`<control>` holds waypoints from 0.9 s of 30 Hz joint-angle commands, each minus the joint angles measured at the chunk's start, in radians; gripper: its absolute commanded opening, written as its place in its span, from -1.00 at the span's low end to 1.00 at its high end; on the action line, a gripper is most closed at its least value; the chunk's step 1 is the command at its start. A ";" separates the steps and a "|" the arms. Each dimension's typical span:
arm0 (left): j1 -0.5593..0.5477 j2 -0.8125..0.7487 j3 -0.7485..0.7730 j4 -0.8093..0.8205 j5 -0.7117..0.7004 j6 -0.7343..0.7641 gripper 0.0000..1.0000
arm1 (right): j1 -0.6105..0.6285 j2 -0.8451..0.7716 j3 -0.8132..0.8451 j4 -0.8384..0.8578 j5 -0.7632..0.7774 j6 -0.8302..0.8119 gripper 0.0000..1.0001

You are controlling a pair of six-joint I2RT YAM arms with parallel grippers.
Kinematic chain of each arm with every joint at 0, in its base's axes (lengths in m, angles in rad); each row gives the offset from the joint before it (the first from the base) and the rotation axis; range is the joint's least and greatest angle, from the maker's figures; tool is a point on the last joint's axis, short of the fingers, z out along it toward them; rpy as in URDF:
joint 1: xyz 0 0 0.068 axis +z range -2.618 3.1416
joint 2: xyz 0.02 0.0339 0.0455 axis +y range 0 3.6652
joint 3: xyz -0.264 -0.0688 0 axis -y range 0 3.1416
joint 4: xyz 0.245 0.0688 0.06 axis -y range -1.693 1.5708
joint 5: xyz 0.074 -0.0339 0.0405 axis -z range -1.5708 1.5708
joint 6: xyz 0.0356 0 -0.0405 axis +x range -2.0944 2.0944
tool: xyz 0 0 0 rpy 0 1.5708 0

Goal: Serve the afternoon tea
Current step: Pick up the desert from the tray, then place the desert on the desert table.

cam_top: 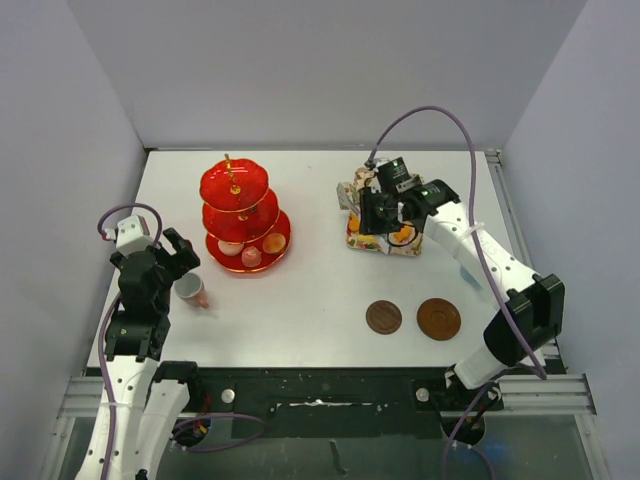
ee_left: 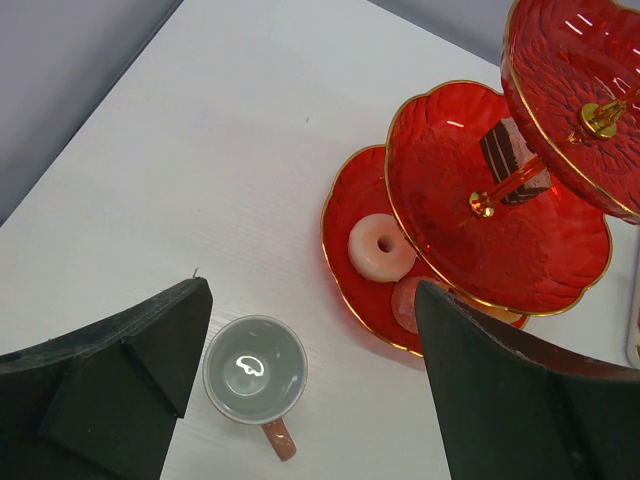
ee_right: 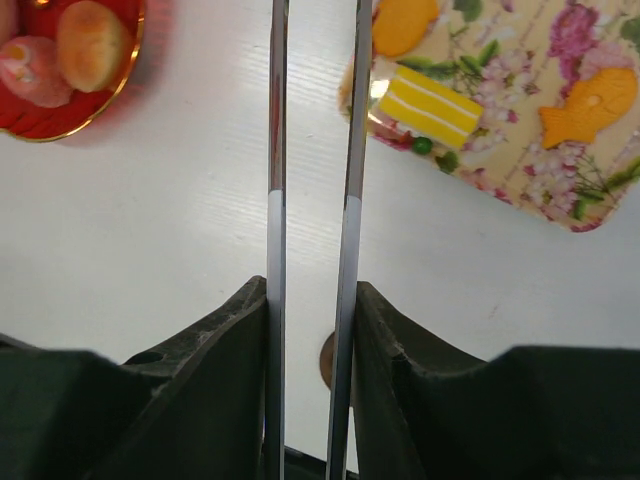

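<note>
A pink cup [cam_top: 191, 290] stands upright on the table left of the red three-tier stand [cam_top: 240, 215]. My left gripper [cam_top: 170, 262] hovers over it, open. In the left wrist view the cup [ee_left: 255, 370] lies between the spread fingers, nearer the left one, handle towards the camera. The stand [ee_left: 500, 230] holds a pale ring sweet [ee_left: 381, 247] and a brown cake slice [ee_left: 510, 160]. My right gripper [ee_right: 312, 290] is shut on metal tongs [ee_right: 277, 150]. The tongs reach towards a floral tray [ee_right: 520, 60] bearing a yellow striped cake [ee_right: 432, 107] and a fish-shaped biscuit [ee_right: 590, 105]. The tong tips are out of the right wrist view.
Two round brown saucers [cam_top: 383, 317] [cam_top: 438, 319] lie side by side near the front edge, right of centre. The floral tray [cam_top: 385, 235] sits at the back right under my right gripper [cam_top: 383, 210]. Grey walls close in the table on three sides.
</note>
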 commanded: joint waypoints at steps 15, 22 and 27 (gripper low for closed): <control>0.009 -0.007 0.011 0.057 -0.006 0.010 0.63 | 0.292 -0.206 -0.071 0.128 -0.126 0.181 -0.61; 0.008 -0.004 0.011 0.058 -0.005 0.008 0.63 | 0.394 -0.171 -0.026 0.158 -0.135 0.209 -0.62; 0.008 -0.004 0.012 0.053 -0.010 0.008 0.63 | 0.458 -0.133 0.024 0.162 -0.099 0.232 -0.61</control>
